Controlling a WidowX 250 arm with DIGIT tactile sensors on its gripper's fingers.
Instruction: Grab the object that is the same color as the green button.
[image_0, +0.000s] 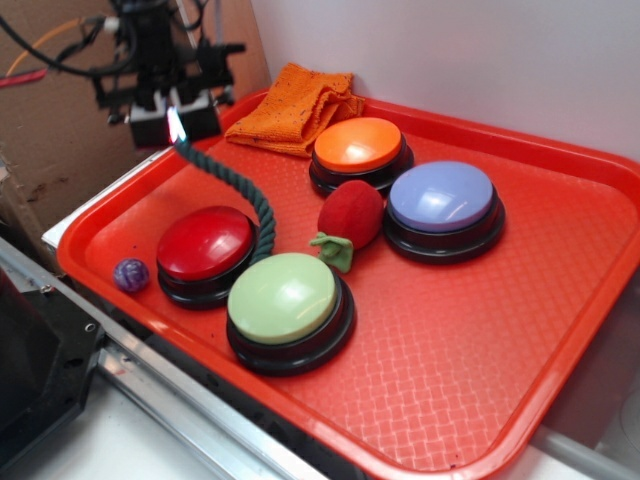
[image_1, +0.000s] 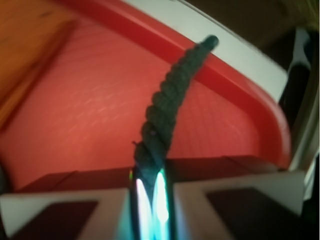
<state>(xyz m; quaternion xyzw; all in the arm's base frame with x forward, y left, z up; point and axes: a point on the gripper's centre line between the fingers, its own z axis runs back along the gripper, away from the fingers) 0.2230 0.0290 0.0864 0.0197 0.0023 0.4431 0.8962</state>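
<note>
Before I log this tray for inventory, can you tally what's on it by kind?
Domed buttons: 4 (red, green, orange, lavender-blue)
Green rope, held in the pincer: 1
Plush strawberry: 1
Orange cloth: 1
Small purple ball: 1
Total: 8

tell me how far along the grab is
Done: the gripper is shut on one end of the green rope, matching the green button. In hand: that end is raised at the tray's far left corner. Left: the other end still curls between the red and green buttons.
</note>
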